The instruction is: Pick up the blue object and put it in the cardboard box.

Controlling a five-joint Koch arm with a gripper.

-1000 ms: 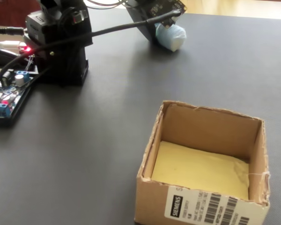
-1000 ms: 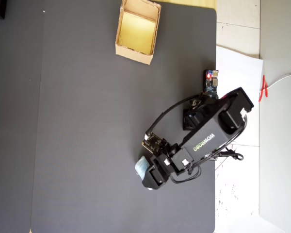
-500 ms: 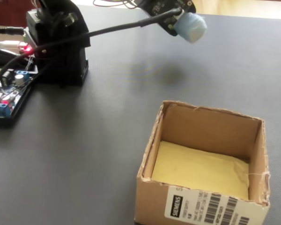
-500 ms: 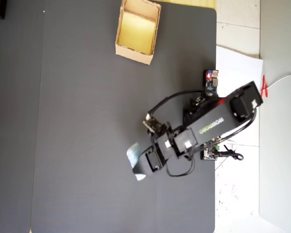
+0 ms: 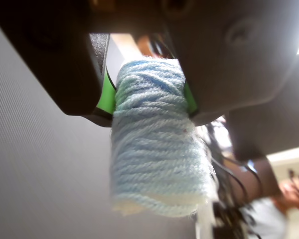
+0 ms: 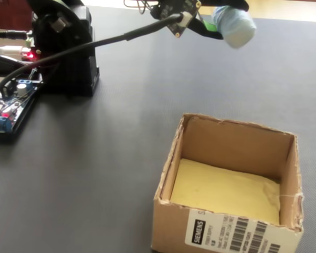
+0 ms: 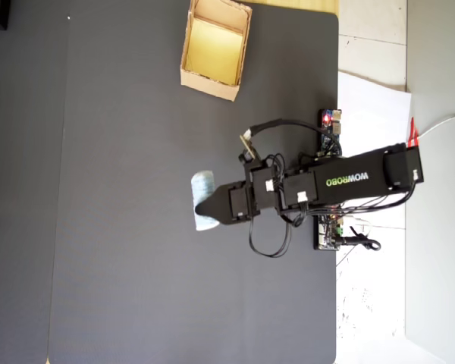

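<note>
Above the dark mat (image 7: 136, 265), the gripper (image 5: 149, 94) is clamped on the blue object (image 5: 157, 149), green-padded jaws pinching its upper end. In the fixed view the bundle (image 6: 233, 25) hangs in the air, well apart from the cardboard box (image 6: 229, 142), whose yellowish floor lies bare.

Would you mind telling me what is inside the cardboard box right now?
The cardboard box holds only a yellowish floor; its near wall hides a strip of that floor in the fixed view. The blue object is outside it, clamped in the claw.
</note>
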